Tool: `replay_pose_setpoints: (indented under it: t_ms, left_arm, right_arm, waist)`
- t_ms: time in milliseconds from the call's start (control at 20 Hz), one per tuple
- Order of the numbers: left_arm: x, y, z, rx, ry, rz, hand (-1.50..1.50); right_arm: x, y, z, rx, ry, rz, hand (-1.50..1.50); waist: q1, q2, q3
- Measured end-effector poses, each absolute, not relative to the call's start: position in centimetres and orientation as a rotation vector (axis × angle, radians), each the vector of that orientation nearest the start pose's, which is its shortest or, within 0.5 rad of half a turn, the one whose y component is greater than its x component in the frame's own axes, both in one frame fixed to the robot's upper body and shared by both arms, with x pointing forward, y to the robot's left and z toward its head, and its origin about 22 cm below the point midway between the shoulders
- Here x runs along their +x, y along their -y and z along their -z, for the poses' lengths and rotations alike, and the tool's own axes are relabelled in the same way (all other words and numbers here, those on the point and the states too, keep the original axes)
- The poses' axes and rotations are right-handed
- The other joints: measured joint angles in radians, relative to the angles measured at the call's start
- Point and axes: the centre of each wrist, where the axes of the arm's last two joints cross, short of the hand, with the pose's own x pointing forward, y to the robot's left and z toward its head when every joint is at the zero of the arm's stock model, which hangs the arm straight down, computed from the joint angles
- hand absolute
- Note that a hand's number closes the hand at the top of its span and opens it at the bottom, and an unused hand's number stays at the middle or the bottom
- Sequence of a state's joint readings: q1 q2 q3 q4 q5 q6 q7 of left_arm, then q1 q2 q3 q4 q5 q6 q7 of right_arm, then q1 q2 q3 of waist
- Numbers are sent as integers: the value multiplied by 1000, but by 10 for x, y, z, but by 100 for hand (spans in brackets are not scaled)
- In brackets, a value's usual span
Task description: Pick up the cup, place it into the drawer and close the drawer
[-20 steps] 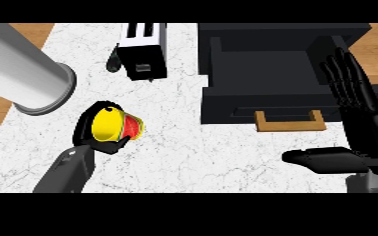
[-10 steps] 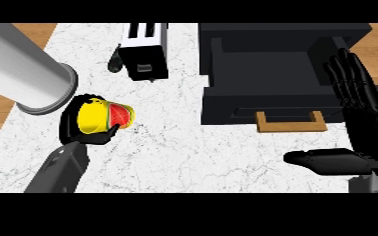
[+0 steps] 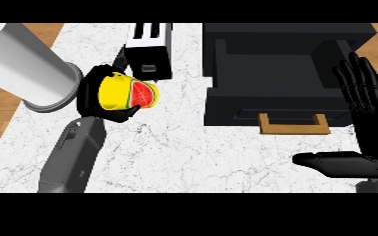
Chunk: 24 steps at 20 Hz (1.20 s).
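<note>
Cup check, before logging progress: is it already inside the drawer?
No: the cup is held in the left hand over the counter, left of the open drawer.

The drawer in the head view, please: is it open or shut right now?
Open. The drawer sticks out from its black cabinet, its dark inside showing, with the wooden handle at the front.

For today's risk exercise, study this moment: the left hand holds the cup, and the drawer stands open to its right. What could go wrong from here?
1. The toaster stands close beside the cup held by the left hand; a sideways carry might knock it.
2. The cup must clear the drawer's left wall; carried too low, it may strike it.
3. The right hand rests open at the drawer's right edge and could crowd the placing.
</note>
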State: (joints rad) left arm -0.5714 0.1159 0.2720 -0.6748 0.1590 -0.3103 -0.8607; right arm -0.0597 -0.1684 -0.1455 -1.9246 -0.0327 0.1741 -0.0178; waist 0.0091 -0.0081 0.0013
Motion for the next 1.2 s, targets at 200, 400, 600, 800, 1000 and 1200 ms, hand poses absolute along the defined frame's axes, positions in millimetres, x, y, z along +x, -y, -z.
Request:
replay_pose_setpoints:
  t_ms: [200,400,600,800,1000,1200]
  left_arm:
    - [376,-225,0,-353,2135,-64,150]
    - [388,-192,-48,-375,2163,0,150]
    - [397,-158,-90,-373,2165,64,150]
    - [408,-127,-128,-357,2153,119,150]
    - [413,-103,-142,-324,2133,148,150]
    - [421,-74,-164,-301,2093,150,150]
  right_arm:
    - [230,288,-109,-91,1989,-232,-150]
    - [229,287,-104,-96,1986,-221,-150]
    - [229,286,-108,-83,1989,-226,-150]
    - [231,285,-110,-78,1997,-223,-150]
    - [232,289,-109,-80,1995,-233,-150]
    - [237,287,-107,-69,1996,-233,-150]
  waist:
    - [0,0,0]
    - [-2,1,0]
    - [-10,4,0]
    - [-17,7,-1]
    - [-22,9,-1]
    - [-31,11,-1]
